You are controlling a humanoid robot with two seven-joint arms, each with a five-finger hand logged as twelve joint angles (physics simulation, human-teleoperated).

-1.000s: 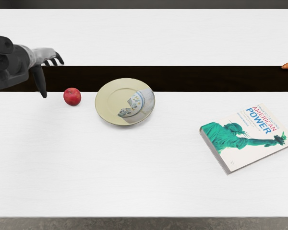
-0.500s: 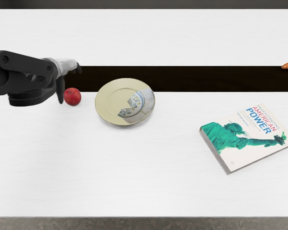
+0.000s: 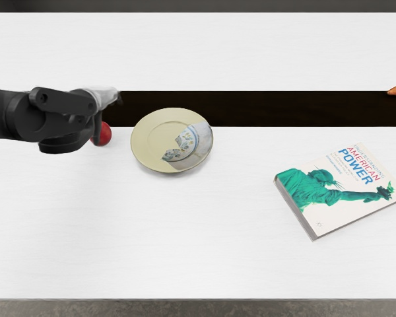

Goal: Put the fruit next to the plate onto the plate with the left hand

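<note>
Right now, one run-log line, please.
left hand: over apple, grasp unclear | apple: left of plate, not on it | right hand: out of view

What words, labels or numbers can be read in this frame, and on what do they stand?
"AMERICAN POWER": on the cover of the book, at the table's right.
Smaller lines above and below that title: too small to read.
The plate: a blue pattern only, no readable text.
</note>
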